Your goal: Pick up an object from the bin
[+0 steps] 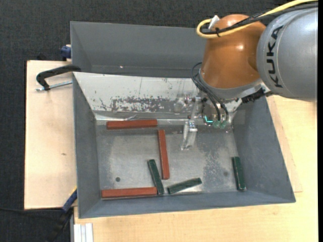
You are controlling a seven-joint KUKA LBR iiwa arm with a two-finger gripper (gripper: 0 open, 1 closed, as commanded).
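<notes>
Grey bin (83, 150) | hand (190, 136) points down near back wall, right of middle red bar (163, 154) | grip: cannot tell

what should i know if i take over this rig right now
Gripper: hangs over bare floor near the back of the bin, nothing seen in it.
Nearest: middle red-brown bar, just left of it in view.
Also: back red-brown bar, front red-brown bar, centre green bar, low green bar, right green bar.
Done: nothing picked.
Left: the whole pick.
</notes>
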